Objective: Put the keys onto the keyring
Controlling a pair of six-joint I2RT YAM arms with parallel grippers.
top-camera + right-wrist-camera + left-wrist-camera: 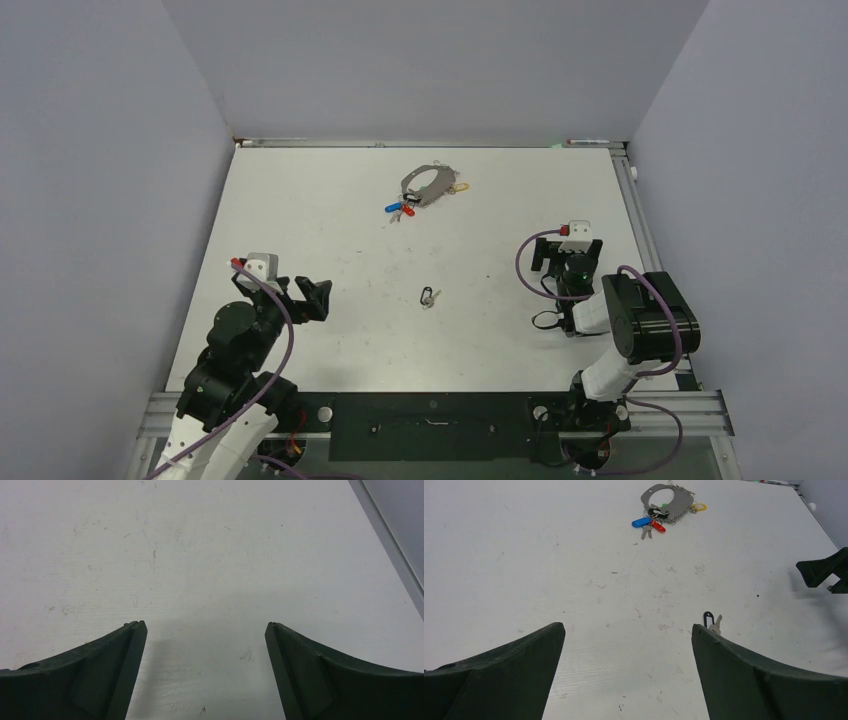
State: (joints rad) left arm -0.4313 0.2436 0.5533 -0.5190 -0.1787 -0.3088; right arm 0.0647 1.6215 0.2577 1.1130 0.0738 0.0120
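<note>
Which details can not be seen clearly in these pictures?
1. Top view: whether the coloured keys are threaded on the keyring; they are too small and overlap.
2. Left wrist view: the teeth of the silvery key; too small.
3. Right wrist view: keys and keyring lie outside the frame.

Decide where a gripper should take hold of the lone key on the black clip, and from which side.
Probably the junction of silvery key and black clip, from straight above: both lie flat on the table, so only a top-down pinch across them fits.
</note>
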